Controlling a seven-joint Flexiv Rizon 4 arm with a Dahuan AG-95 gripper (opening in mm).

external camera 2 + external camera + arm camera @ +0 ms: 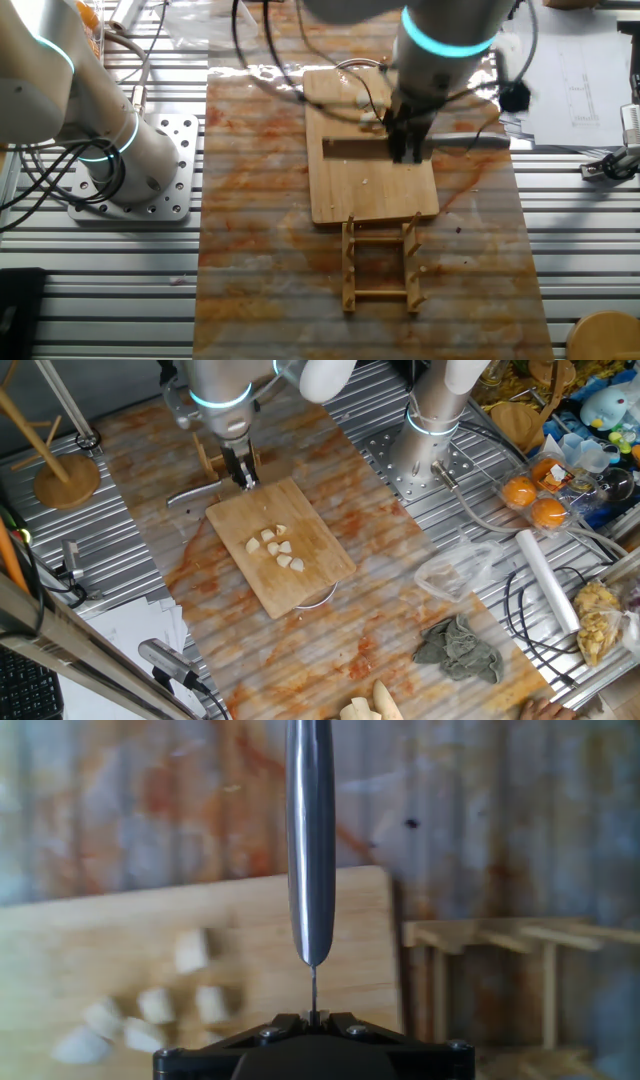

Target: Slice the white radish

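Gripper [243,478] sits fairly high over the far edge of the board [312,575], fingers pinched tight on a knife [311,840]; in hand view the knife runs straight away from the cam, metal handle edge-on, its thin end clamped between the closed fingers. In the other fixed view the knife [350,147] is held level over the board [372,185], blade flat-looking and dark, w/ gripper [405,150] gripping it near the handle end; handle sticks out toward the right there. The blade edge is clear of the wood. Radish [276,548] is already in chunks: a loose cluster of small cream-white bits near the board's middle, some touching, a few apart. Hand view shows the same radish bits [160,1005] blurred at lower left, to the side of the knife, not under it. Board is light wood, lying at an angle on the orange-stained mat on the table [120,570]. Just beyond the board, behind the gripper, stands a small wooden rack [380,262], upright, near the board's end but apart from it. A second robot base [425,445] is bolted to the table, well off to the side. Farther out: grey rag [458,648], white roll [547,578], oranges in a clear box [535,500], bigger yellowish pieces [372,704] at the mat's near edge, and a wooden stand [66,475] w/ round base.
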